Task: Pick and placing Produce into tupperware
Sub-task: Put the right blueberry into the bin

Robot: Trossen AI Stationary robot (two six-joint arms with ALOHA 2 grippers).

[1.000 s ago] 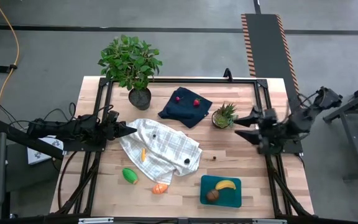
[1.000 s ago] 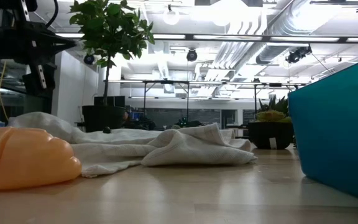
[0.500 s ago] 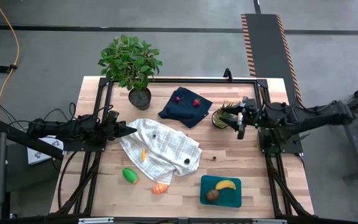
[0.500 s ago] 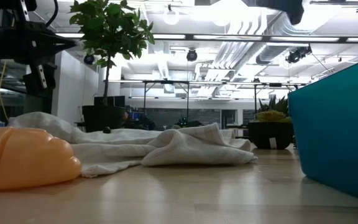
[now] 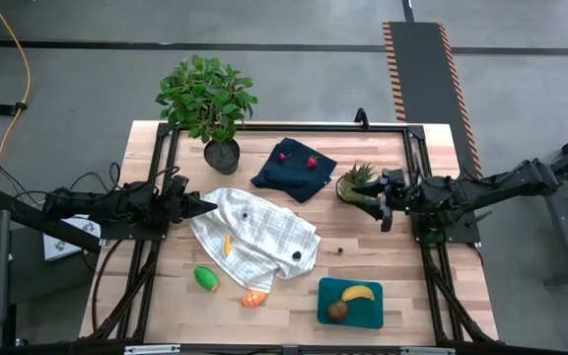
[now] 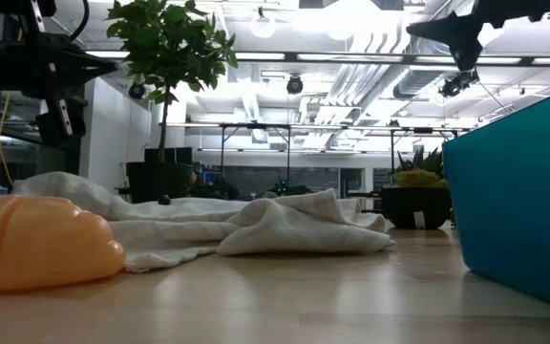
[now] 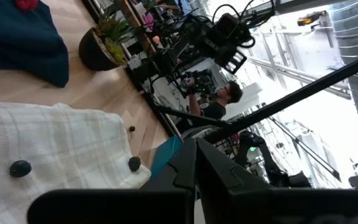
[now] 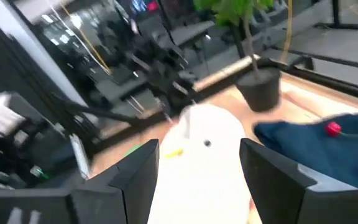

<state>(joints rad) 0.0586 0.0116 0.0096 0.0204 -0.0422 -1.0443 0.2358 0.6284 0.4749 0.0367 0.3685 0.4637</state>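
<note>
- Looking down, I see my right gripper (image 5: 382, 207) with its fingers spread open, holding nothing, just beside the small spiky green potted plant (image 5: 356, 181).
- My left gripper (image 5: 203, 205) is shut tight with nothing in it, and its tip is at the edge of the white checked cloth (image 5: 256, 234).
- I see the shallow teal-blue plastic tupperware (image 5: 367, 314) near the table's front edge, with a yellow toy banana (image 5: 358, 293) and a brown round toy (image 5: 336, 310) inside it.
- A green toy piece (image 5: 205, 278) and an orange toy piece (image 5: 253, 298) lie on the wooden table (image 5: 402, 256), left of the tupperware.
- Two red berries (image 5: 297, 158) sit on the dark navy cloth (image 5: 289, 176).
- One thin orange piece (image 5: 227, 245) lies on the white cloth.
- The large leafy potted plant (image 5: 208, 103) stands at the back.
</note>
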